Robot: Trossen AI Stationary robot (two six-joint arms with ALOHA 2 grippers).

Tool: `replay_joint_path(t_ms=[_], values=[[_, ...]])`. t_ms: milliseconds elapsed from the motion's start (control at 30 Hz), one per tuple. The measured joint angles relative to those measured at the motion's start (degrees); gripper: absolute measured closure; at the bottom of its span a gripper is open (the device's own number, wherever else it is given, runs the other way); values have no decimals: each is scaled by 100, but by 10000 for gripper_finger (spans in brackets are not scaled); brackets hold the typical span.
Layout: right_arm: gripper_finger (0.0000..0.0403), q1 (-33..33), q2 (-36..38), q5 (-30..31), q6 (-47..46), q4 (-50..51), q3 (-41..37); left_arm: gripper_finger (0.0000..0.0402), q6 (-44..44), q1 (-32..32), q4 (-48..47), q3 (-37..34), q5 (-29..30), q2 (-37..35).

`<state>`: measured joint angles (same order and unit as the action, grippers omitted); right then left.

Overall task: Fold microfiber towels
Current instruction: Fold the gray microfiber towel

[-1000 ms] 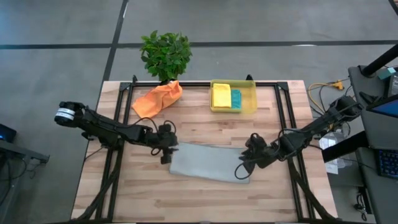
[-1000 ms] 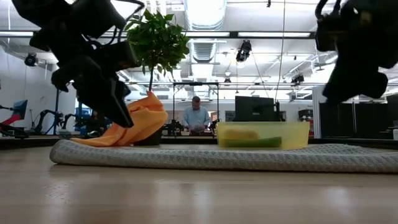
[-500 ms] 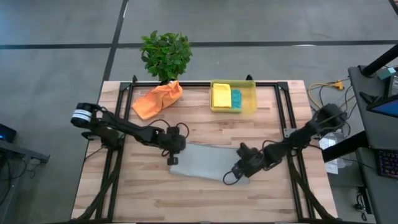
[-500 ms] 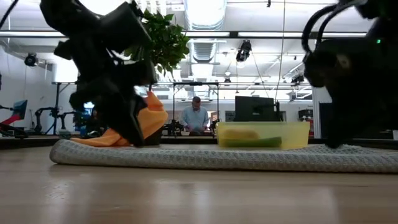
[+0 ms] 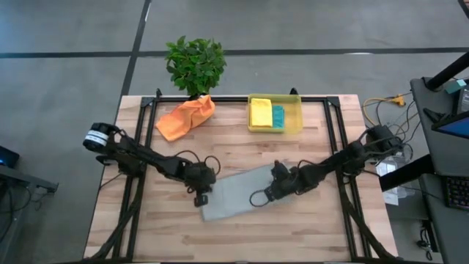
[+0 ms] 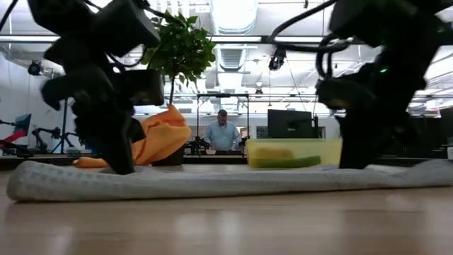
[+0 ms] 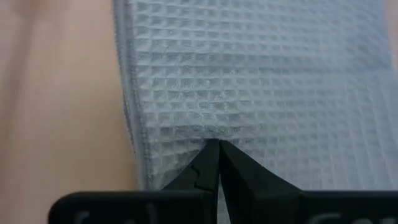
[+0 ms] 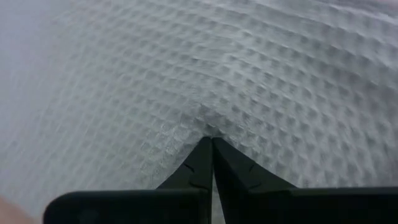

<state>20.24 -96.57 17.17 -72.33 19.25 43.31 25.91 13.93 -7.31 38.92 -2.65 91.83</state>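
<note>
The grey towel (image 5: 238, 192) lay at lower centre of the high view. The left gripper (image 5: 201, 196) pinched its left edge, fingers (image 7: 205, 168) closed on the weave. The right gripper (image 5: 258, 198) pinched its right part, likewise closed. The orange towel (image 5: 185, 116) lay at upper left.

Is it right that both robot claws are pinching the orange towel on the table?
Not quite. Both the left gripper and the right gripper are pinching the light grey towel, as both wrist views show. The orange towel lies untouched near the plant.
</note>
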Motion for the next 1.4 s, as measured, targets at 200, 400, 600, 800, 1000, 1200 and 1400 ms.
replay_joint_path(t_ms=[200, 400, 600, 800, 1000, 1200, 1400], values=[[394, -739, 63, -20, 1052, 37, -20, 402, 1065, 656, 228, -2, 83, 23], [394, -1309, 61, -154, 1914, -302, -32, 401, 1988, 1280, 787, -10, 626, 79], [394, -1654, 47, -308, 2354, -831, -42, 401, 2330, 1601, 820, 517, 736, 560], [394, -1881, -29, -444, 2733, -1010, 81, 401, 2328, 1657, 836, 1147, 601, 1103], [394, -2117, -465, -718, 3318, -1039, 654, 401, 2009, 1666, 824, 1494, 496, 1330], [394, -2271, -1200, -995, 3786, -1056, 1497, 401, 1845, 1666, 887, 1946, 403, 1699], [394, -2331, -1825, -1099, 4139, -804, 2423, 401, 1682, 1662, 973, 2161, 506, 1862]])
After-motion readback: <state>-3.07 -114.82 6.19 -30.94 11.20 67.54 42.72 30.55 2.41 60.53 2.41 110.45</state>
